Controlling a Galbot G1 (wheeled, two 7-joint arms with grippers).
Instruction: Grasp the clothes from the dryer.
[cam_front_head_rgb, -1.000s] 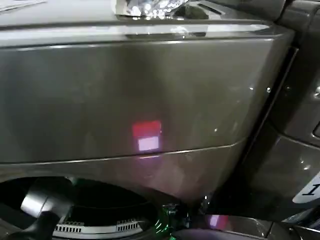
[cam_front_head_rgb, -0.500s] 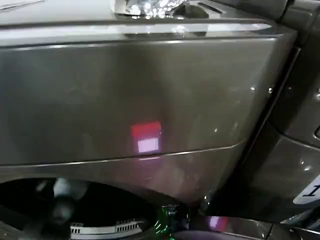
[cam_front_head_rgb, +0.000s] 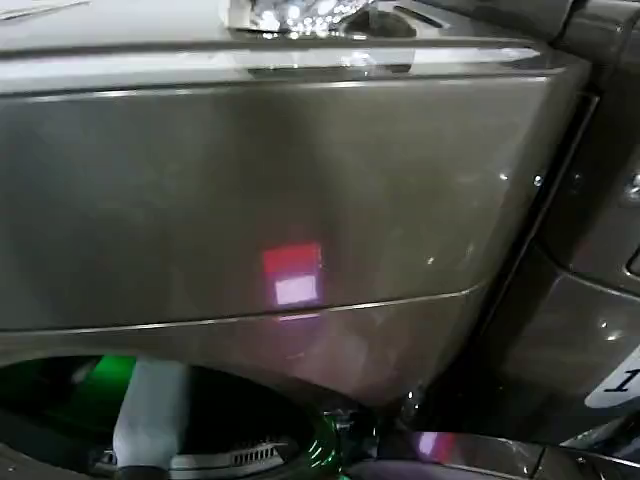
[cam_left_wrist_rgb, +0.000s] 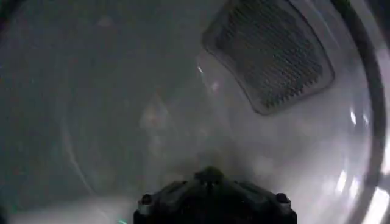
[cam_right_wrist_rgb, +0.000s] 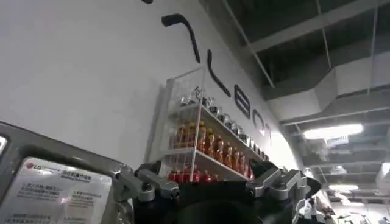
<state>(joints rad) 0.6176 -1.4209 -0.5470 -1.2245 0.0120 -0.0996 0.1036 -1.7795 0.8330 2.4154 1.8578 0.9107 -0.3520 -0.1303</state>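
Item: large dark grey-bronze front-loading dryer (cam_front_head_rgb: 280, 200), small red light (cam_front_head_rgb: 293, 272) on its front panel, white "1" sticker (cam_front_head_rgb: 620, 380) at 4 o'clock of the head view. Round drum mouth at 7 o'clock.

Left arm (cam_front_head_rgb: 150, 415): pale grey tube entering the drum mouth, green glow beside it. Left gripper: dark housing (cam_left_wrist_rgb: 213, 198) faces the pale drum interior, with a grey perforated vent panel (cam_left_wrist_rgb: 268, 55) at 1 o'clock. Finger opening: shut; nothing seen held.

Right gripper: parked outside; black housing (cam_right_wrist_rgb: 213, 195) looks toward a clear rack of bottles (cam_right_wrist_rgb: 207, 143).

Yellow-green clothes: not located; direction and long axis from the left gripper cannot be judged. Left arm nearer, being inside.
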